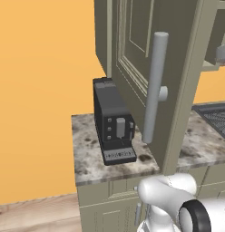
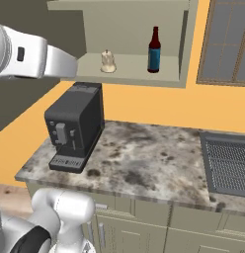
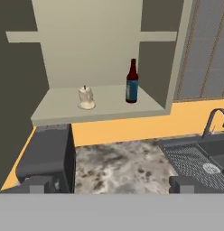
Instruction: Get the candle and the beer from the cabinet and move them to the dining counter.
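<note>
Candle (image 3: 86, 98) on the open cabinet (image 3: 100, 110) shelf, beer (image 3: 132, 82) well apart at its 3 o'clock. We judge the reach could knock the door (image 1: 132, 50) or topple the bottle. Gripper (image 3: 107, 185) fingers (image 3: 37, 186) spread fully wide, holding and touching nothing.

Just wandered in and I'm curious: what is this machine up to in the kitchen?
The robot arm faces an open wall cabinet above a marble counter. On its bottom shelf stand a small cream candle and, apart to its right, a brown beer bottle, both upright and untouched. The hand is open and empty, short of the shelf and aimed at it. A black coffee machine sits on the counter below, with a sink to the right.
</note>
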Tool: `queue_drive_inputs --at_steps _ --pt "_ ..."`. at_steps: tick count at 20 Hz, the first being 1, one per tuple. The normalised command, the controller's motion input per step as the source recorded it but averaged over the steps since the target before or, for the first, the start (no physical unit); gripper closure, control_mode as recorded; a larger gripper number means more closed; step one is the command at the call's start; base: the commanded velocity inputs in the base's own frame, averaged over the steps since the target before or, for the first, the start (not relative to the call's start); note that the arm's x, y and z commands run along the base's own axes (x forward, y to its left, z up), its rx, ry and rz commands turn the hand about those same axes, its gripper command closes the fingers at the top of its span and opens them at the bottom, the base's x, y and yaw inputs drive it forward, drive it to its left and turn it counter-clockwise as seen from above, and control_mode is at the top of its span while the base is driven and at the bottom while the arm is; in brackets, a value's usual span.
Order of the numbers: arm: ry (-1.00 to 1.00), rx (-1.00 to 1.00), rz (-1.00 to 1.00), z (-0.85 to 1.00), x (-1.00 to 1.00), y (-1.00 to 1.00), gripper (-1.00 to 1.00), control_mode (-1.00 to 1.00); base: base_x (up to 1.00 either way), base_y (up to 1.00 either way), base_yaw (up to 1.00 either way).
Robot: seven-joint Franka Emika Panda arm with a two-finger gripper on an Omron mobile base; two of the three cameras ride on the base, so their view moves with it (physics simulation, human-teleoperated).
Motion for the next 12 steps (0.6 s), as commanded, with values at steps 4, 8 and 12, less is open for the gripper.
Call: queue_drive_inputs --at_steps 4,8,12 --pt "-0.09 0.00 0.00 -0.01 0.30 -0.05 -1.00 -1.00 0.00 0.00 0.00" --pt "-0.05 0.00 -0.04 -0.05 0.33 -0.14 -1.00 -1.00 0.00 0.00 0.00" --pt "0.00 0.00 -0.04 0.00 0.58 -0.09 -1.00 -1.00 0.00 0.00 0.00"
